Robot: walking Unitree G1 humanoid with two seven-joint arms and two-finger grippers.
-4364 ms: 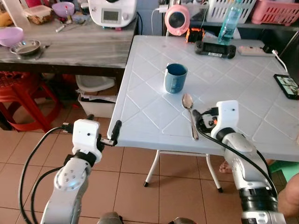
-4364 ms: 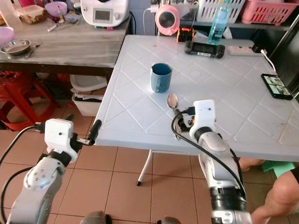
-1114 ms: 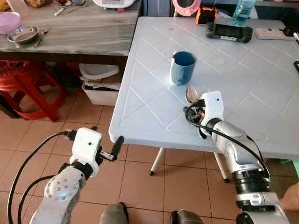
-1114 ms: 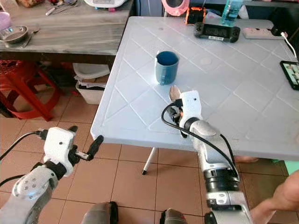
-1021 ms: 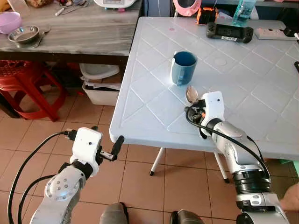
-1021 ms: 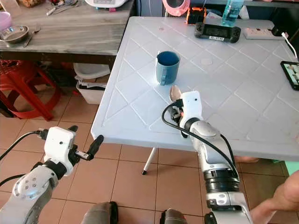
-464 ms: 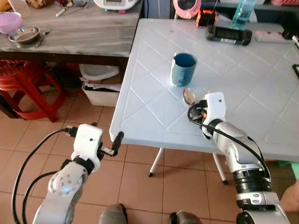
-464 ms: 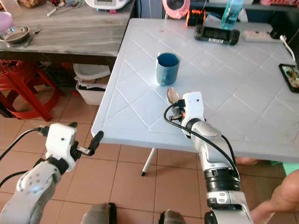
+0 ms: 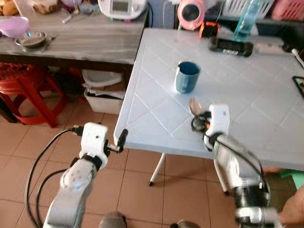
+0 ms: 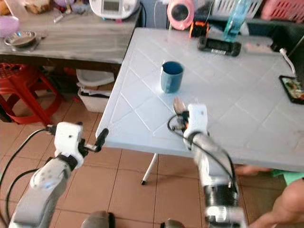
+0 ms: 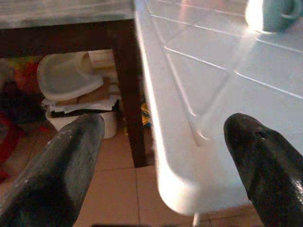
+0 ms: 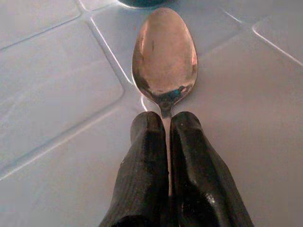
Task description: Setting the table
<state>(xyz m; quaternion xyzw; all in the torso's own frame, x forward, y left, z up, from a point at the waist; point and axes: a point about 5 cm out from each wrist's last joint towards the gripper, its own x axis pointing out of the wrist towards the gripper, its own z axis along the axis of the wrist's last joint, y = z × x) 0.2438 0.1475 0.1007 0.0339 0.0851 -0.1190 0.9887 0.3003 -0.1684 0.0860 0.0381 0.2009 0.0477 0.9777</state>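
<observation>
A metal spoon (image 12: 164,61) lies bowl-forward over the white plastic table (image 9: 156,114), close in front of a blue mug (image 9: 186,77). My right gripper (image 12: 165,124) is shut on the spoon's handle, just behind the bowl. I cannot tell whether the spoon (image 9: 194,105) touches the table or hangs a little above it. My left gripper (image 11: 165,142) is open, level with the table's near left corner. One of its fingers (image 9: 122,137) almost touches the table's edge, with nothing between the fingers.
A wooden side table (image 9: 85,38) with bowls and an appliance stands to the left, a red stool (image 9: 23,90) and a white bin (image 9: 102,83) below it. At the table's far side are a game controller (image 9: 230,45), a bottle (image 9: 244,21) and a phone (image 9: 299,85). A person's knee (image 10: 289,209) is at the lower right.
The whole picture has shifted as the camera moved. My right gripper, beside the spoon's handle 4.4 s ago, is now shut on it. The left gripper sits nearer the table's corner.
</observation>
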